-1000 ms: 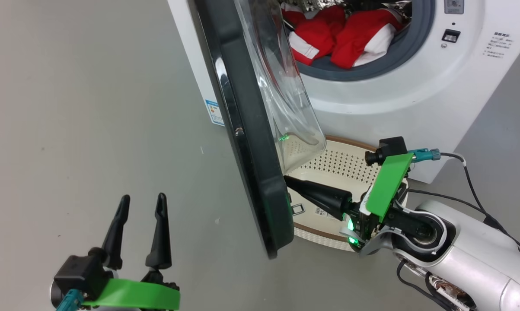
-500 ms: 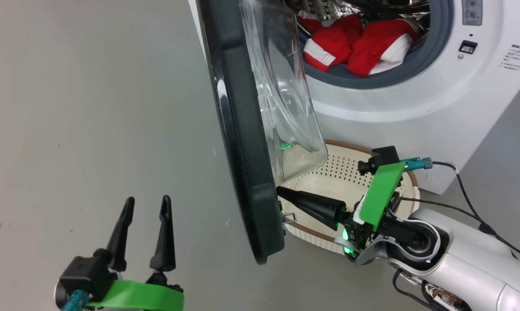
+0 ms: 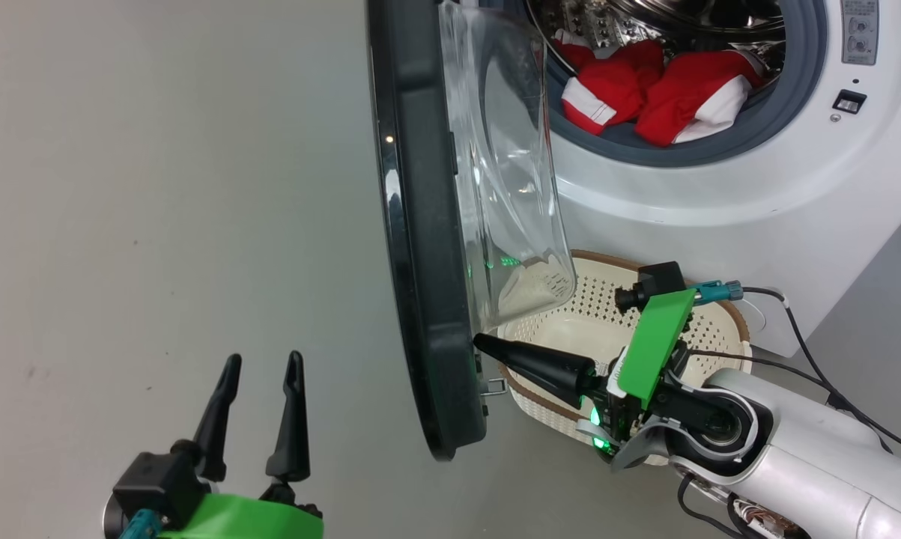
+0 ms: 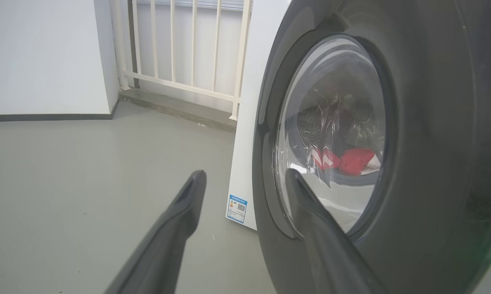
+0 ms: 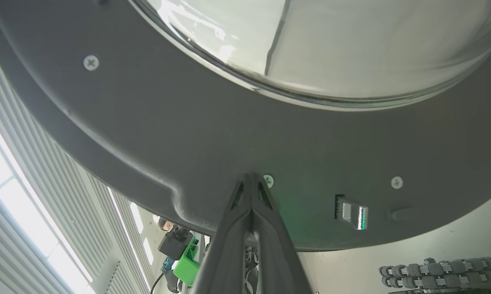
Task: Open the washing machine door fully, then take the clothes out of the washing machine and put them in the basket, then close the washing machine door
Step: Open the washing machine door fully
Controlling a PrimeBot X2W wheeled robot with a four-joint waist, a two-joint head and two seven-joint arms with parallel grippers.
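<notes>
The washing machine door [image 3: 428, 262] is seen edge-on in the head view, swung out from the washing machine [image 3: 720, 202] and standing partly open, with its clear glass bowl [image 3: 510, 187] bulging toward the drum side. The clothes [image 3: 645, 90], red with white panels, are heaped in the mouth of the perforated steel drum [image 3: 645, 19], resting on the lower part of the grey rubber ring [image 3: 787, 97]. The basket [image 3: 727, 329] is set on the grey floor [image 3: 158, 224] just in front of the machine, below the door's glass bowl.

The right claw [image 3: 484, 344] is pressed together, nothing being pinched. Its joined tip is laid against the inner face of the door's black rim near the lower edge, just beside a screw [image 5: 268, 180] and near the latch slot [image 5: 351, 211]; the arm is reached across above the basket.

The left claw [image 3: 264, 359] is held spread on the outer side of the door, apart from it, above the floor. In the left wrist view the clothes are seen through the glass, and a small blue label [image 4: 237, 208] is found low on the machine's white side.
</notes>
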